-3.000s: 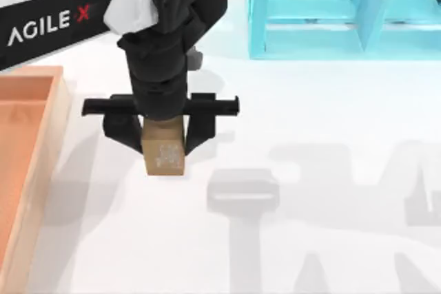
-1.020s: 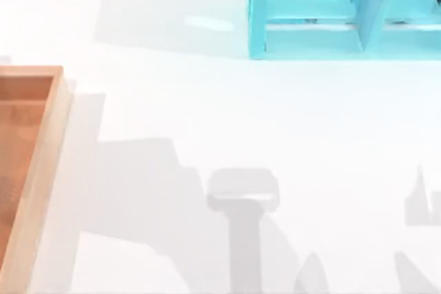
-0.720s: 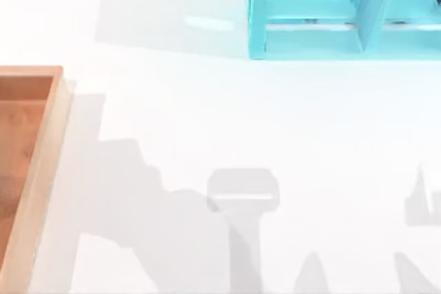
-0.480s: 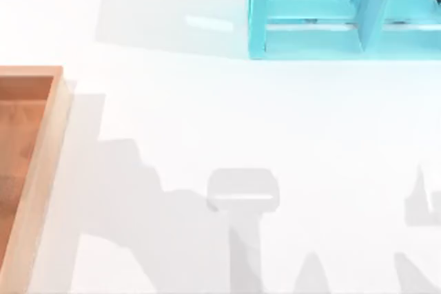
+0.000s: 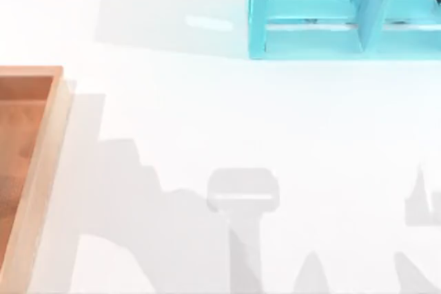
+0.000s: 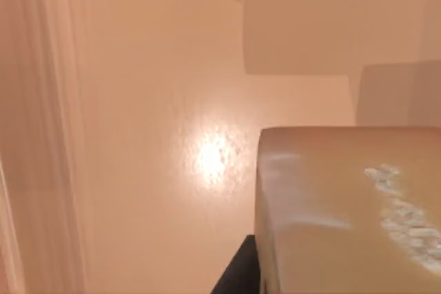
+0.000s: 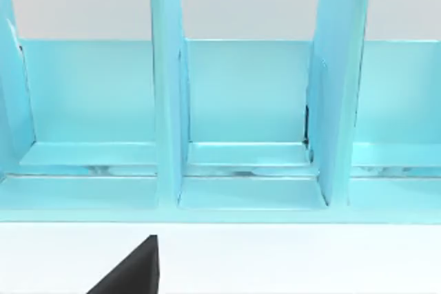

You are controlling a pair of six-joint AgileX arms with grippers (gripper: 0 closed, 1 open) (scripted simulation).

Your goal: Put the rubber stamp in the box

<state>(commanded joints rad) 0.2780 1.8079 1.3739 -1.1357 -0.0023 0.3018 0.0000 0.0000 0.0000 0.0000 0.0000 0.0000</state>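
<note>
One rubber stamp (image 6: 344, 211) over one box (image 5: 27, 170) floor; jaws' state unclear

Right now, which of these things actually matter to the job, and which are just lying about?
Part of the job:
- rubber stamp, close over the box's floor in the left wrist view
- box, at the table's left edge

Just there:
- turquoise shelf, at the table's far side
- white table

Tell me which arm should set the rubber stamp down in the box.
Left. Its wrist view has the rubber stamp right in front of the camera, over the box floor. The right wrist view faces the turquoise shelf, away from the box.
</note>
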